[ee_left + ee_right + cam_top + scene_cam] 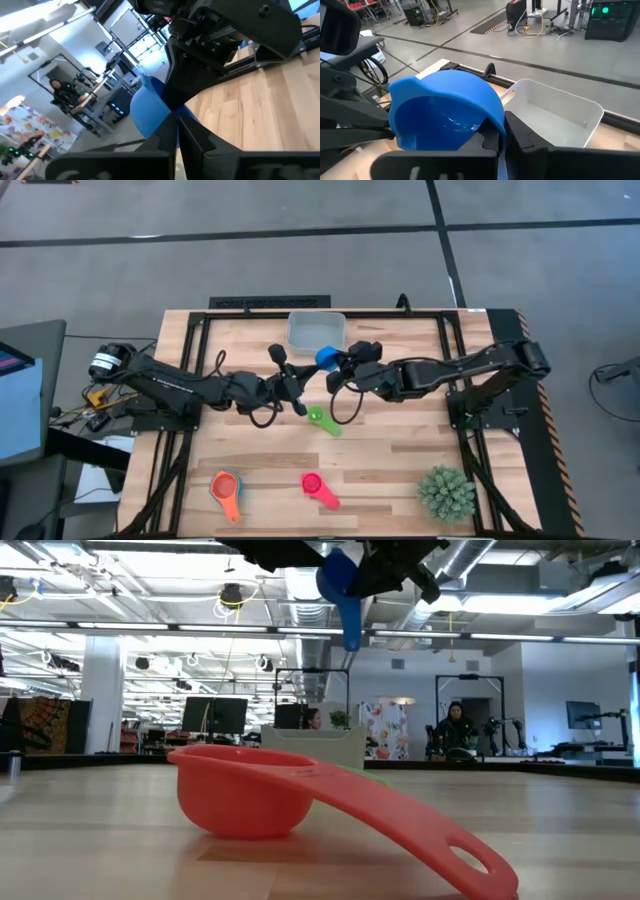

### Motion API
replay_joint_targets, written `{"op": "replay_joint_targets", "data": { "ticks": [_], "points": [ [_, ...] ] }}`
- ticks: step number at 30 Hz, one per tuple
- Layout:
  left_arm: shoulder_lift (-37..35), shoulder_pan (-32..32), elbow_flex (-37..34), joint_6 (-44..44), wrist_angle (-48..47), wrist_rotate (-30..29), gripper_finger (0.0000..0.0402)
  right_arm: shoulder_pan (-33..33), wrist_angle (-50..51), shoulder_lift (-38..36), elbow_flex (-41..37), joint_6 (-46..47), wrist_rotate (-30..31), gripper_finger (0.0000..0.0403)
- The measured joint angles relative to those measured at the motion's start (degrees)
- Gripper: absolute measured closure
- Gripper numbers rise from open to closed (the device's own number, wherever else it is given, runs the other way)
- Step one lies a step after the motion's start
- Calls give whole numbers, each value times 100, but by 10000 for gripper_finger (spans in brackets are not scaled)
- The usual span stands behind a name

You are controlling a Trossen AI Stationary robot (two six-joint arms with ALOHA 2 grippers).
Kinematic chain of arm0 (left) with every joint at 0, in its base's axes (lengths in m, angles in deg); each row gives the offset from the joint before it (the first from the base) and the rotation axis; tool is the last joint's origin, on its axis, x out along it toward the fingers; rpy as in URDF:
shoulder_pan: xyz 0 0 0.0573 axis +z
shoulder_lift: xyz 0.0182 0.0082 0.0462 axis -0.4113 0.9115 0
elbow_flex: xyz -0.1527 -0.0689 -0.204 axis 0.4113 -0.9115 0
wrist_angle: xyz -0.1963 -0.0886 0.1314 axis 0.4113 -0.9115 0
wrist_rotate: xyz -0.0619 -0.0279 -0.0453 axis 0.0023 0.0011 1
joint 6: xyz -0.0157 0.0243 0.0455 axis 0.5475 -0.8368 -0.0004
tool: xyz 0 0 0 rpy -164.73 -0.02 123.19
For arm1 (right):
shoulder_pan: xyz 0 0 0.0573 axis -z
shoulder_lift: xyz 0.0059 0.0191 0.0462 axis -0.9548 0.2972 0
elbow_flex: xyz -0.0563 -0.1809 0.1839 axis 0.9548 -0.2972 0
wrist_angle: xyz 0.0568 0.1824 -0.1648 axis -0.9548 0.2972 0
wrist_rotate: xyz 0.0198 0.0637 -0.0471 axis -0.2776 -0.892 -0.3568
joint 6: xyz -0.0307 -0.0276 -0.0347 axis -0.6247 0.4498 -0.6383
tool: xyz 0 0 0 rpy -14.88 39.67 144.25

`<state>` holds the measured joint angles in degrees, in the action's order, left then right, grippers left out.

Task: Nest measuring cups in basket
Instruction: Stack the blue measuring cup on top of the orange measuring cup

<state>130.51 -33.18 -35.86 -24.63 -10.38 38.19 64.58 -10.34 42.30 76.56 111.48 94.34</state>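
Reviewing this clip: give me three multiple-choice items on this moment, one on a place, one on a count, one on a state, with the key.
1. Where is the blue cup?
A. lying in the basket
B. held up in the air near the basket
C. beside the spiky plant

2. How many cups lie at the table's near edge, counting nested ones?
A. one
B. three
C. six

3. What is in the basket?
A. nothing
B. the green cup
C. the red cup

Key:
1 B: the blue cup is gripped by the right gripper, and the low view shows it off the table, short of the basket.
2 B: a light blue cup with an orange cup inside it, and a red cup.
3 A: its floor shows bare in the right wrist view.
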Motion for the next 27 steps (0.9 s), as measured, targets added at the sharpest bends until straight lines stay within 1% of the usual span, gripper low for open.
{"op": "replay_joint_targets", "data": {
  "ticks": [6,10,14,20,23,27],
  "points": [
    [2,-23,-12,317,-344,-259,401,-22,108,200,3,477,133,373],
    [-17,-26,-11,560,-599,-441,401,-54,-13,357,-2,504,226,378],
    [-15,-26,-11,707,-752,-443,401,-52,-26,462,-7,629,267,383],
    [-11,-26,-11,950,-902,-304,401,-56,4,468,-7,627,334,373],
    [-11,-44,-11,1002,-989,-147,401,-58,30,468,-13,621,357,377],
    [-13,-111,-11,992,-1045,-170,397,-62,20,468,-13,741,349,383]
  ]
}}
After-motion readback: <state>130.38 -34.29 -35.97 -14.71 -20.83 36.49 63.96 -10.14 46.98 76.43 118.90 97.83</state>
